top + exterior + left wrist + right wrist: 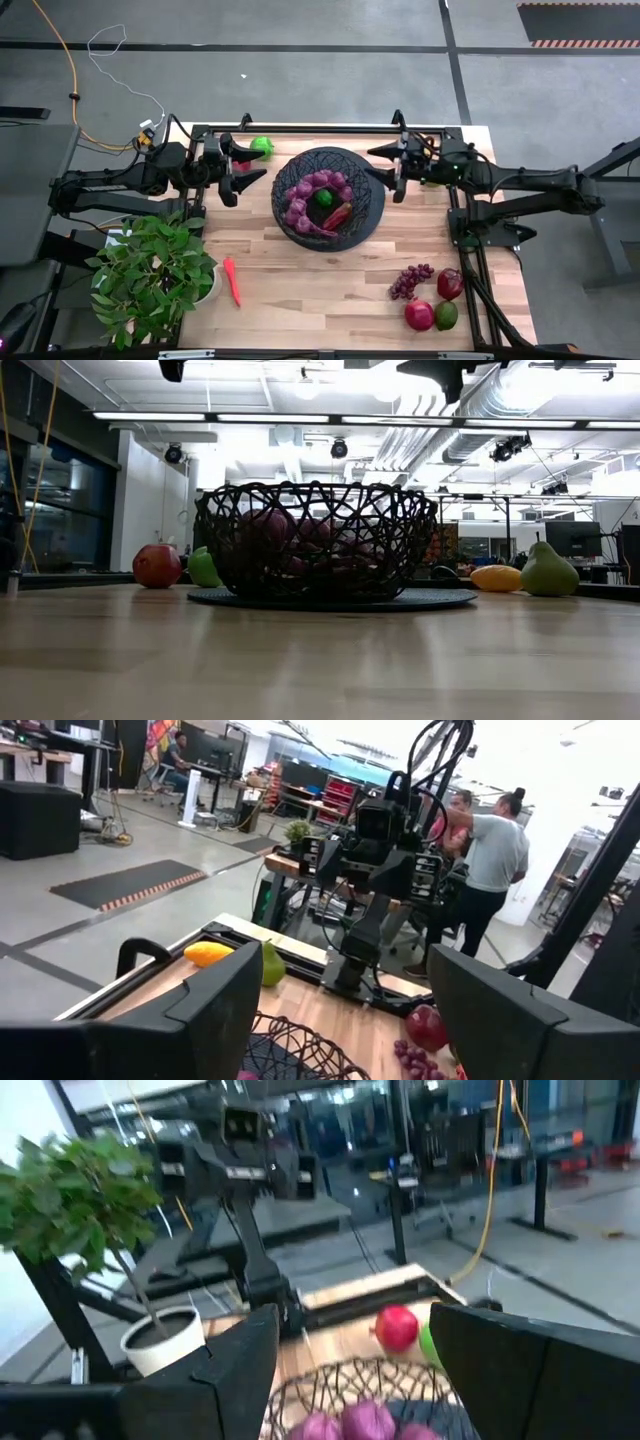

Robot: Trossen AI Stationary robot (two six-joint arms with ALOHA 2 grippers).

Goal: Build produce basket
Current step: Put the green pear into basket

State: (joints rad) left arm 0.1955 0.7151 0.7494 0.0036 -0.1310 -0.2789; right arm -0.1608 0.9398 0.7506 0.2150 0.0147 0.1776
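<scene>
- Produce is seen lying loose at the near edge of the desk (330,290) in the high view: a slim red-orange pepper (232,281) beside the potted plant (150,275), and, well apart at the right corner, a grape bunch (411,280), a dark red fruit (450,283), a red fruit (419,315) and a green fruit (446,316).
- The last three fruits are grouped close together, with the grapes just beside them.
- The basket (329,196), a black mesh bowl, is set at the middle of the desk on a dark round mat.
- Inside it, a string of purple onion or garlic bulbs, a green round fruit (324,198) and a red-orange pepper (337,215) are held.
- The left hand (238,168) is held above the desk just left of the basket, its fingers spread wide and nothing between them.
- The right hand (389,168) is held just right of the basket, likewise spread wide and gripping nothing.
- A green fruit (262,146) is seen by the far edge behind the left hand, with a red apple (157,565) beside it in the low view.
- At the far right edge, a yellow-orange mango (497,577) and a green pear (548,571) are shown in the low view.
- People (492,860) are seen standing in the room beyond the desk.
</scene>
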